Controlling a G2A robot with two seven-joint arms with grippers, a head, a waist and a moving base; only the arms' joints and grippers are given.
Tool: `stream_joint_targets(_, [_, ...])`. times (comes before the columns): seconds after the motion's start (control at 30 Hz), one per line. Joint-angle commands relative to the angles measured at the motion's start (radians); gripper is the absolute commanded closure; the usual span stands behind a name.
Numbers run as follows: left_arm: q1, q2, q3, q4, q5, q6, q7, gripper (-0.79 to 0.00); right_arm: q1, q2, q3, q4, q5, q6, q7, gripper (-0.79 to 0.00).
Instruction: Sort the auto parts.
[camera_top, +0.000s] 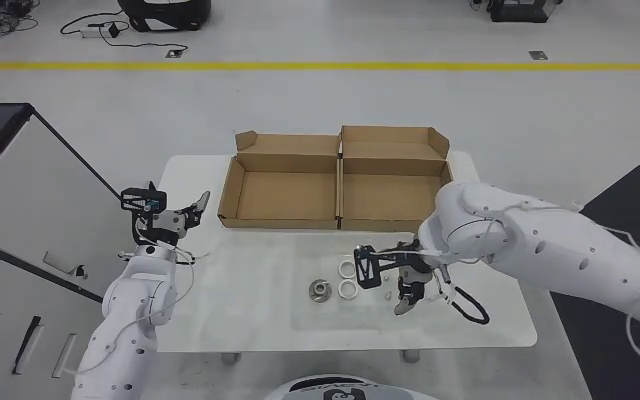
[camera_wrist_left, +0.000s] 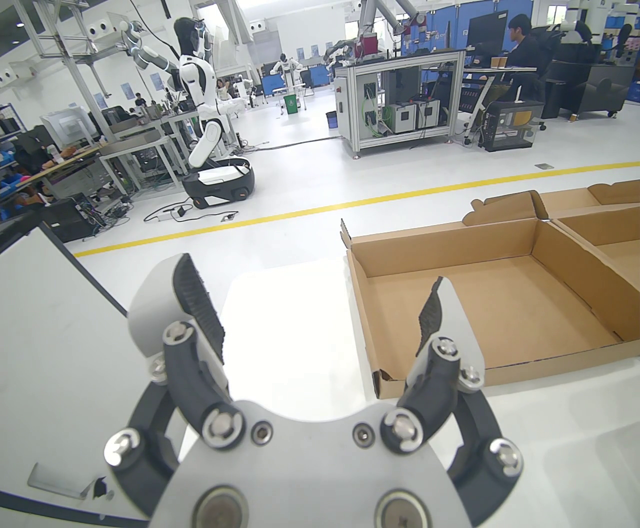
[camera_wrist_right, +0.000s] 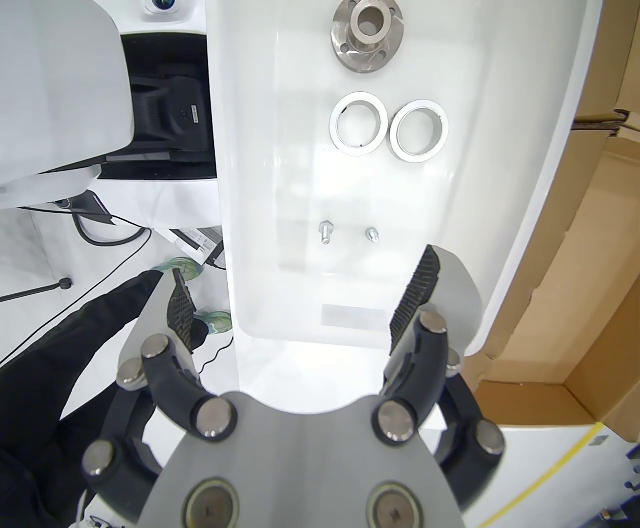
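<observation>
Right wrist view is showing the right gripper (camera_wrist_right: 303, 261) hanging above the white table (camera_wrist_right: 280, 165), its two ribbed fingers spread wide and gripping nothing. Just ahead of its fingertips, two small bolts are lying on the table, apart from each other: the box-side bolt (camera_wrist_right: 371, 234) and the other bolt (camera_wrist_right: 325, 232). Farther ahead of the gripper, two metal rings are lying flat and just beside each other: the box-side ring (camera_wrist_right: 394, 132) and the other ring (camera_wrist_right: 335, 125). Whether they are touching cannot be told. Beyond the rings, farthest from the fingertips, a round metal flange (camera_wrist_right: 367, 37) with a raised hub is sitting flat, roughly in line with the other ring. The right-hand cardboard box (camera_wrist_right: 575, 250) is lying open alongside this gripper, on the far side of the table.

From the top view, the right gripper (camera_top: 404, 298) is hovering beside the parts, with the flange (camera_top: 320, 290) well ahead of it.

Over at the table's other end, the left gripper (camera_wrist_left: 311, 269) is hovering with its fingers opened wide, holding nothing. The left-hand cardboard box (camera_wrist_left: 475, 300) is lying open just ahead of it and off to one side, and is butting against the right-hand cardboard box (camera_top: 390, 195). All the parts are lying well apart from the left gripper (camera_top: 192, 210), across the table (camera_top: 250, 300).
</observation>
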Motion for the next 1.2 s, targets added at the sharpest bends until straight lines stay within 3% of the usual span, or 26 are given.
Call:
stream_joint_targets(0.0, [0.0, 0.0, 0.0, 0.0, 0.0, 0.0, 0.0, -0.785, -0.008, 0.0, 0.0, 0.006, -0.009, -0.002, -0.002, -0.785])
stream_joint_targets(0.33, [0.0, 0.0, 0.0, 0.0, 0.0, 0.0, 0.0, -0.785, -0.024, -0.019, 0.0, 0.042, -0.028, -0.008, -0.008, -0.785])
stream_joint_targets(0.5, [0.0, 0.0, 0.0, 0.0, 0.0, 0.0, 0.0, -0.785, -0.03, -0.031, 0.0, 0.062, -0.033, -0.011, -0.011, -0.68])
stream_joint_targets(0.83, [0.0, 0.0, 0.0, 0.0, 0.0, 0.0, 0.0, -0.785, -0.064, -0.051, 0.0, 0.103, -0.062, -0.012, -0.012, -0.69])
stream_joint_targets(1.07, [0.0, 0.0, 0.0, 0.0, 0.0, 0.0, 0.0, -0.785, -0.09, -0.05, 0.0, 0.11, -0.076, -0.011, -0.011, -0.606])
stream_joint_targets(1.17, [0.0, 0.0, 0.0, 0.0, 0.0, 0.0, 0.0, -0.785, -0.093, -0.049, 0.0, 0.118, -0.086, -0.015, -0.015, -0.619])
